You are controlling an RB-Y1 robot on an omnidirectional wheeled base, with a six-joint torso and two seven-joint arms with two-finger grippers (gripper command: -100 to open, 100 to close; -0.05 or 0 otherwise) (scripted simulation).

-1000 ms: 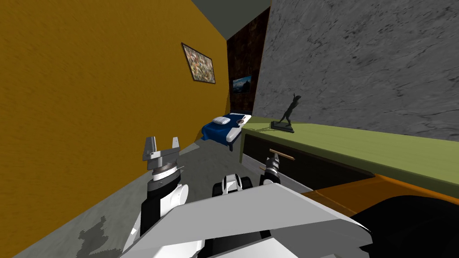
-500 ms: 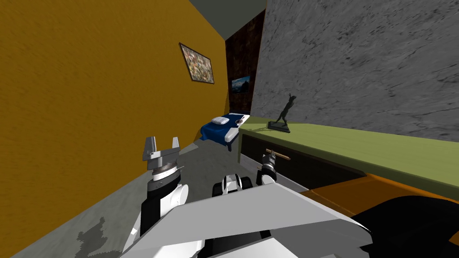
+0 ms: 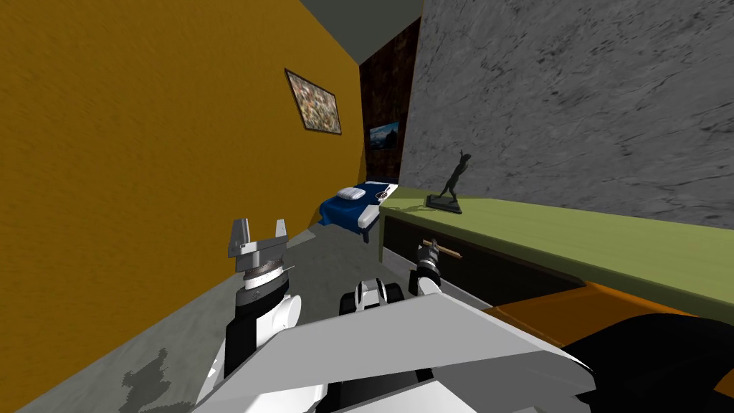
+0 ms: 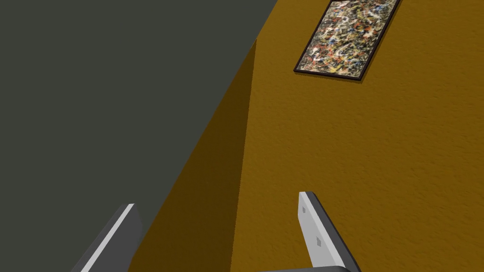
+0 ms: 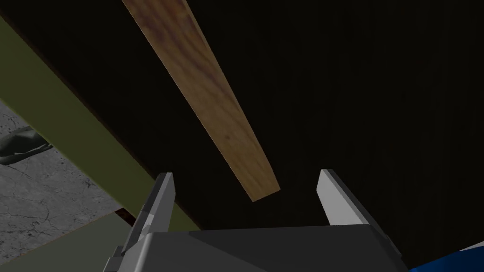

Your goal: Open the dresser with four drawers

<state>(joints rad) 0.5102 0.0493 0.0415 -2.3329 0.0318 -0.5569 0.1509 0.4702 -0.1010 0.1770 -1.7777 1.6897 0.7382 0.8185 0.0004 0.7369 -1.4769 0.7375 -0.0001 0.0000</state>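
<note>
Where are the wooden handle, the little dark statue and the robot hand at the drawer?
wooden handle [image 5: 208, 94], right wrist view, middle of the bar.
dark statue [image 3: 454, 178], head view, the figure's body.
right gripper [image 5: 246, 174], right wrist view, midway between its open fingertips.

The left arm is raised beside the chest, forearm upright and wrist straight, so that the left gripper [image 3: 259, 233] points up and away from the body with its two fingers [image 4: 315, 231] standing wide apart. The right arm reaches forward and to the right, lower and farther out than the left, and the right gripper [image 3: 431, 248] sits small at the end of its dark wrist. In the right wrist view its fingers [image 5: 338, 196] are likewise parted, rising from either side of the dark gripper body.
</note>
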